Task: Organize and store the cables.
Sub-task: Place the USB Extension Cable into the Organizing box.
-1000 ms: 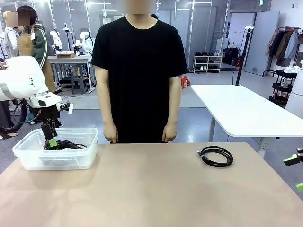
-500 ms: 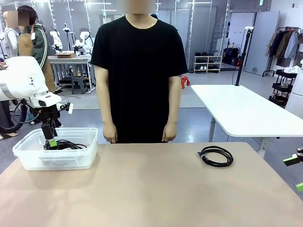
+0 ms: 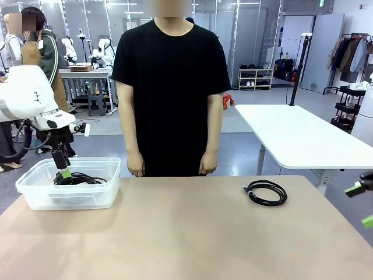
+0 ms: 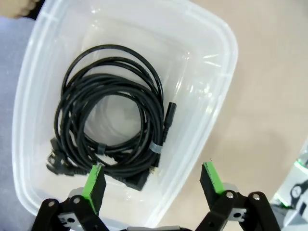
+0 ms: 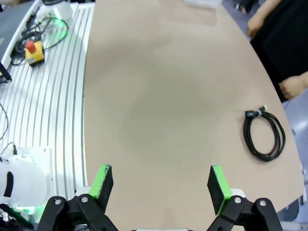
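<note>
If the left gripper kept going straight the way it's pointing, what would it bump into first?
Probably the coiled cables lying in the clear plastic bin. The open left gripper points down into it, though depth is hard to judge.

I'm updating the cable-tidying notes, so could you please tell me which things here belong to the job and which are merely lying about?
Part of the job:
- coiled cables in the clear bin
- coiled cable loose on the tan table
- left hand, open above the bin
- right hand, open

Lying about:
- white table behind
- yellow box with red button
</note>
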### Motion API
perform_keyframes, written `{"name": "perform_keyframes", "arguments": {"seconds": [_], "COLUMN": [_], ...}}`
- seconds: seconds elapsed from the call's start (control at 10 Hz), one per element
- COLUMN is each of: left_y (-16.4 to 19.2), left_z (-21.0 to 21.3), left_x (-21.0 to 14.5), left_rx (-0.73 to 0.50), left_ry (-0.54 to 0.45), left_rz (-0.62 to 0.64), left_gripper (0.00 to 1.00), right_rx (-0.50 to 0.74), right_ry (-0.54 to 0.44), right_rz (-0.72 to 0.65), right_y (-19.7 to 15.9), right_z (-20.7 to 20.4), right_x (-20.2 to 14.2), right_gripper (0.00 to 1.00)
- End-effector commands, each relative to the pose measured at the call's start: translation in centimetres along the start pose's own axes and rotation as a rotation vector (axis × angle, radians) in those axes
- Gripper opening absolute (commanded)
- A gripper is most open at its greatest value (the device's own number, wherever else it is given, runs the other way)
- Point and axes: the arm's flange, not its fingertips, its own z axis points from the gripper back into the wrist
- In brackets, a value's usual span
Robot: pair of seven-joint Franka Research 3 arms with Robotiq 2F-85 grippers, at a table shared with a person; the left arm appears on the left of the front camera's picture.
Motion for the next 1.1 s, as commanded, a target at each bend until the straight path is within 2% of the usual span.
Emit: {"name": "perform_keyframes", "arguments": {"seconds": [0.0, 0.4, 0.5, 0.6, 0.7, 0.8, 1.0], "left_y": [-5.0, -14.6, -17.0, -19.4, -21.2, -22.5, -24.0], "left_z": [1.8, 5.7, 6.4, 6.8, 7.2, 7.3, 7.3], "left_x": [-3.2, -9.8, -11.2, -12.4, -13.2, -13.4, -13.0], "left_rx": [0.034, 0.038, 0.064, 0.087, 0.132, 0.144, 0.098], "left_ry": [-0.089, -0.351, -0.393, -0.446, -0.477, -0.500, -0.491], "left_rz": [0.158, 0.369, 0.429, 0.425, 0.436, 0.465, 0.448], "left_gripper": [1.00, 1.00, 1.00, 1.00, 1.00, 1.00, 1.00], "right_rx": [0.045, 0.111, 0.078, 0.042, 0.017, -0.022, -0.096], "right_ry": [0.213, 0.315, 0.349, 0.381, 0.377, 0.411, 0.486], "right_rz": [-0.133, -0.356, -0.403, -0.443, -0.461, -0.516, -0.595], "right_y": [-4.0, -11.6, -13.2, -14.7, -16.2, -17.5, -18.2], "right_z": [-0.6, -4.4, -5.5, -6.9, -8.6, -10.2, -12.5], "right_x": [4.8, 11.0, 11.8, 12.3, 12.8, 12.8, 12.6], "right_gripper": [1.00, 1.00, 1.00, 1.00, 1.00, 1.00, 1.00]}}
